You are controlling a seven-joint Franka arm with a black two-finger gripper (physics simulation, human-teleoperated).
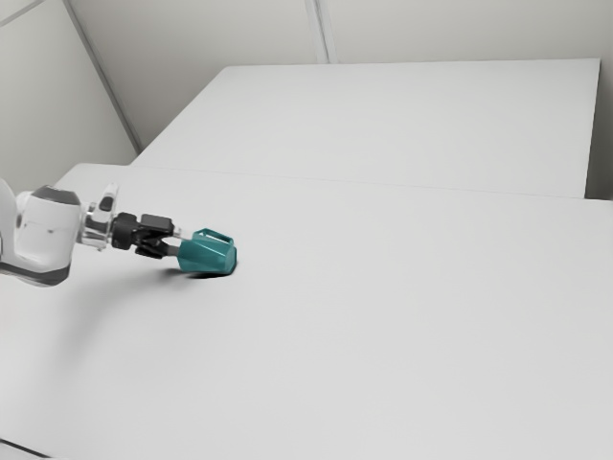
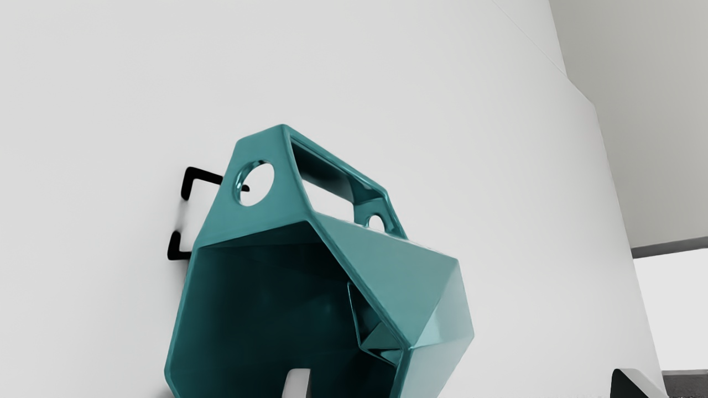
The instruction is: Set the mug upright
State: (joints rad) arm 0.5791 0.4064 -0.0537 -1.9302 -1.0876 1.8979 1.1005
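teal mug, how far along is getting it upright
The reach looks done: the open fingers are at the mouth of the mug, one of them overlapping the opening in the wrist view. In hand: seemingly lining up a grasp; nothing is gripped. Left: close on the mug, turn it base down and let go, since it lies on its side on the table, handle uppermost.

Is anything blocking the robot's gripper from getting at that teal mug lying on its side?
Nothing visible does. The open gripper is right by the teal mug, at its mouth: one fingertip shows against the opening, the other outside the mug's wall.
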